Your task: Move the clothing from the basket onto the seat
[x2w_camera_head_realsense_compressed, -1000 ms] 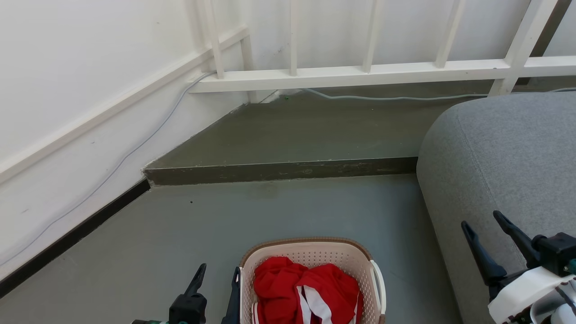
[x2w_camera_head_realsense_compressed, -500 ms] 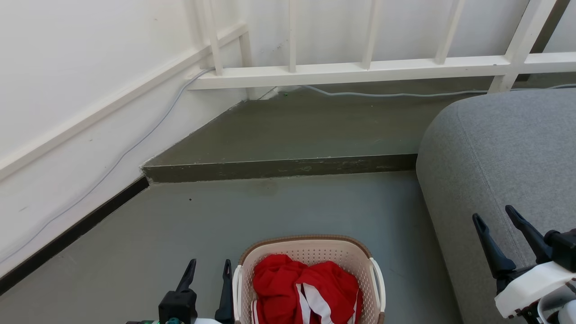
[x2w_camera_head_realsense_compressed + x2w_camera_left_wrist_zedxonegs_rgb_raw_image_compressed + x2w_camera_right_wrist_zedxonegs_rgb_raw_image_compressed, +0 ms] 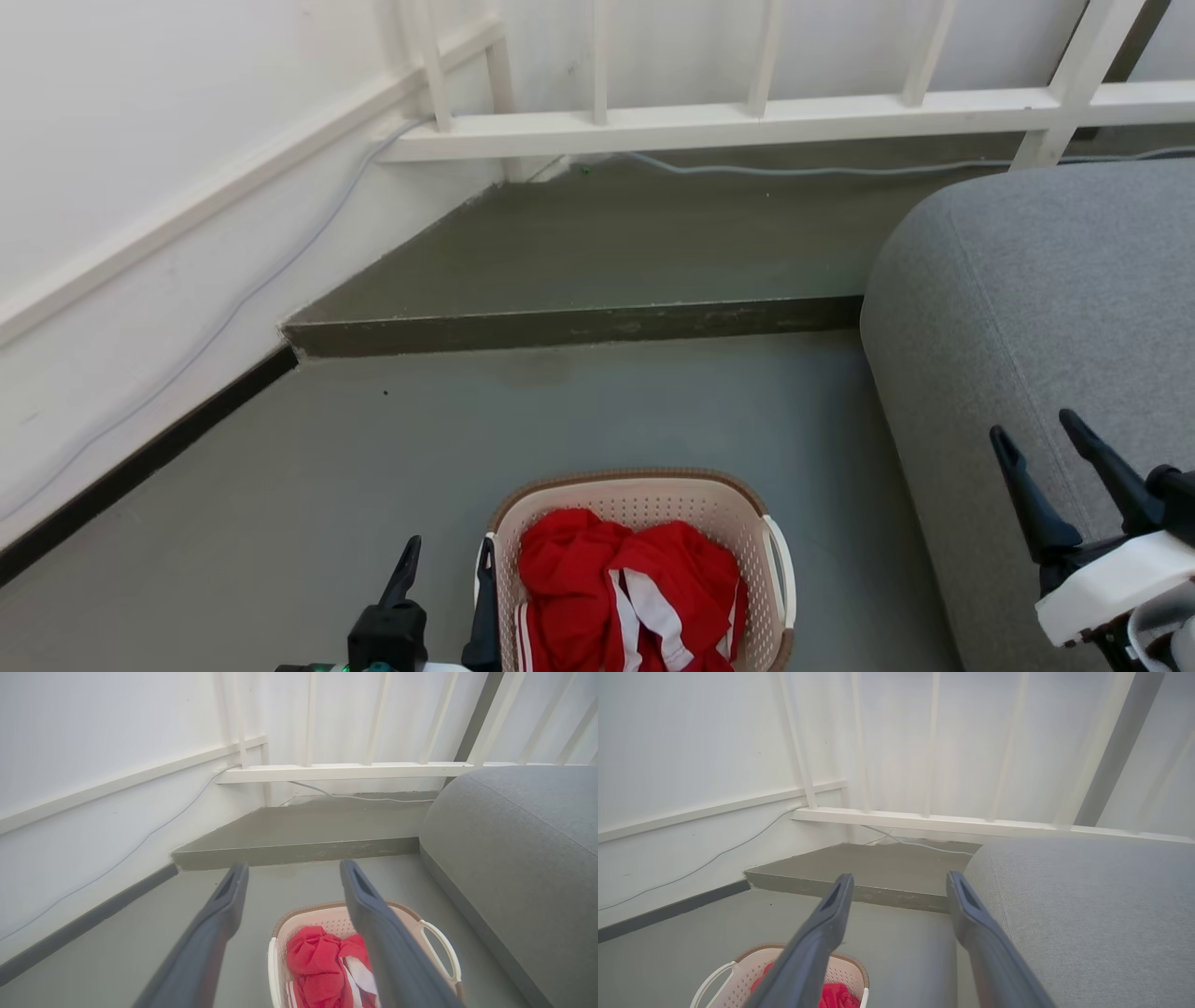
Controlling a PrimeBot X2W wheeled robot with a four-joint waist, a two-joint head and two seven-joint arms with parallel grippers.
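The head camera tipped down slightly, and the right tool (image 3: 1032, 423) edged rightward.

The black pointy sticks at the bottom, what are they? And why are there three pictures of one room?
They are a robot's two grippers, like hands with two fingers each. The head view is from a camera on its head: the left gripper is beside the basket, the right gripper by the grey seat. The two wrist views come from cameras on its wrists, looking along the fingers. The basket stands on the floor with the red clothing inside. Both grippers are open and hold nothing.
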